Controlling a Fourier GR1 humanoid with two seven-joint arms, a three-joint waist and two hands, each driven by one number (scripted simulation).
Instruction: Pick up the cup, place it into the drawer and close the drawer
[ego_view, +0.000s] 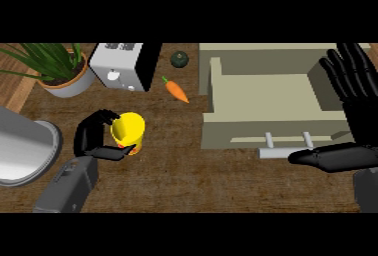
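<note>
A dark brown wooden desk (207, 185) fills the frame from above, with a paler wood strip (16, 92) at the upper left edge; nothing of the room beyond shows. One yellow cup (127, 127) sits left of centre, apart from the drawer, with the left hand (83, 132) curled round it, fingers behind and thumb in front. One beige drawer (251, 132) stands open at the upper right, its single bar handle (275, 152) facing the lower edge. The right hand (362, 120) shows at the right edge with fingers straight and spread, pointing up across the drawer's right side and holding nothing; its thumb overlaps the right part of the handle. Along the top of the frame stand one potted plant (66, 82) at the upper left, one white and black toaster (122, 65) beside it, and one dark round fruit (179, 59). One carrot (176, 90) lies between toaster and drawer. One grey round vessel (22, 150) sits at the left edge.
</note>
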